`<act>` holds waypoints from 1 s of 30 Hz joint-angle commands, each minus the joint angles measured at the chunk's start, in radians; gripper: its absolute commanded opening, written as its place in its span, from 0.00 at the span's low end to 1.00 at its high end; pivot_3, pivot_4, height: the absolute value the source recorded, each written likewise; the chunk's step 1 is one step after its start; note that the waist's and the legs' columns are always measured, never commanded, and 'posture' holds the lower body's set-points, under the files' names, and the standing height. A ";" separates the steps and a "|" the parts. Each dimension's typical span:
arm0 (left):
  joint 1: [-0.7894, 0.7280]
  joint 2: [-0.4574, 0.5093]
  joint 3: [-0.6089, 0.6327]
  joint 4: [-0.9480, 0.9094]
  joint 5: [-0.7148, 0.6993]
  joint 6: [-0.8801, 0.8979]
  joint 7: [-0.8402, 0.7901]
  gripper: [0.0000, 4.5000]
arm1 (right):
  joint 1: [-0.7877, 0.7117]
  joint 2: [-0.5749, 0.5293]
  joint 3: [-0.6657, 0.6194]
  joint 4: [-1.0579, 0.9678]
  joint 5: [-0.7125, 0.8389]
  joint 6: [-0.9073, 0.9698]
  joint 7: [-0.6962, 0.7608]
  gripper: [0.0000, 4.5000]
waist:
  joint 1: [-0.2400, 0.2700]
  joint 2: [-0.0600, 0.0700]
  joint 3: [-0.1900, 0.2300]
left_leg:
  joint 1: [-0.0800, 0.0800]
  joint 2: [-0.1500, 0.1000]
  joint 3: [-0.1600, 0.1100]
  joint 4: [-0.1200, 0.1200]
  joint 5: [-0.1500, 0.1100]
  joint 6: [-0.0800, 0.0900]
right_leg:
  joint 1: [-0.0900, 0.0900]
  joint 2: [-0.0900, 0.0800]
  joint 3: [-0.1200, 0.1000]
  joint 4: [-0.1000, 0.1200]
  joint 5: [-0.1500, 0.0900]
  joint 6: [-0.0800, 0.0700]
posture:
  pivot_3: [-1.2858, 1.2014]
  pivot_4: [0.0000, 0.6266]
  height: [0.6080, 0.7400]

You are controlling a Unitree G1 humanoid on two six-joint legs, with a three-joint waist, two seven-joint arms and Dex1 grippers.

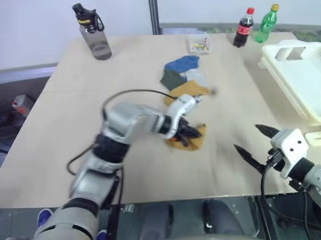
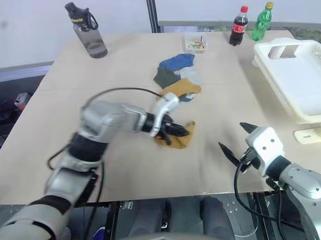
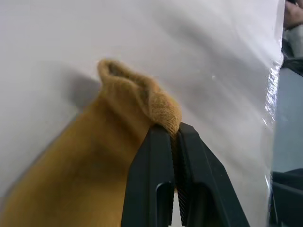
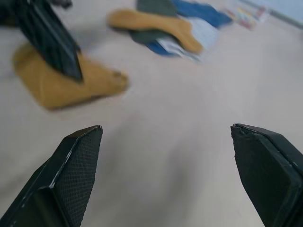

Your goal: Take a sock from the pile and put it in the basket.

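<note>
Carry step in hand. Left gripper (image 2: 178,131) clamped on the cuff of a mustard sock (image 2: 180,137), low over the table (image 2: 121,63), near the pile (image 2: 178,77); lifted or dragging, unclear. Right gripper (image 2: 239,138) waits, jaws wide apart. Next move calls for carrying the sock right to the basket (image 2: 275,68), or a handover.

Counting now | one mustard-yellow sock (image 2: 178,136) apart from one loose heap of socks (image 2: 177,77) | one cream-white slotted plastic basket (image 2: 296,81) | two capped soda bottles, one dark cola (image 2: 237,26), one green (image 2: 261,22) | one smoky-grey water bottle (image 2: 86,33) | one small clear box (image 2: 195,43)
</note>
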 commanded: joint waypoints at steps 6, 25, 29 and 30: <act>-0.018 -0.033 0.087 0.027 0.022 -0.143 -0.067 0.59 | -0.045 0.099 0.030 -0.126 0.013 0.175 -0.174 1.00 | -0.011 0.000 0.000 | 0.000 0.001 0.000 0.000 0.000 0.001 | 0.000 0.000 0.000 0.000 0.000 0.000 | 0.52 0.24 1.00; 0.321 0.253 0.340 -0.156 0.086 -0.536 -0.173 0.59 | -0.390 0.122 0.321 0.295 -0.051 0.217 -0.136 1.00 | -0.005 0.001 0.000 | -0.001 -0.001 0.000 0.000 0.000 -0.001 | -0.001 -0.002 -0.001 -0.001 0.000 0.000 | 0.52 0.24 1.00; 0.379 0.311 0.308 -0.219 0.054 -0.533 -0.290 0.59 | -0.391 0.121 0.309 0.277 -0.043 0.225 -0.130 1.00 | -0.012 0.001 0.000 | -0.001 0.000 -0.001 0.000 0.000 0.000 | -0.001 -0.002 -0.002 0.000 0.000 0.000 | 0.52 0.24 1.00; 0.391 0.322 0.289 -0.215 0.076 -0.562 -0.307 0.59 | -0.389 0.121 0.308 0.272 -0.043 0.227 -0.130 1.00 | -0.012 0.001 0.000 | -0.001 0.000 -0.001 0.000 0.000 0.000 | -0.001 -0.002 -0.002 0.000 0.000 0.000 | 0.52 0.24 1.00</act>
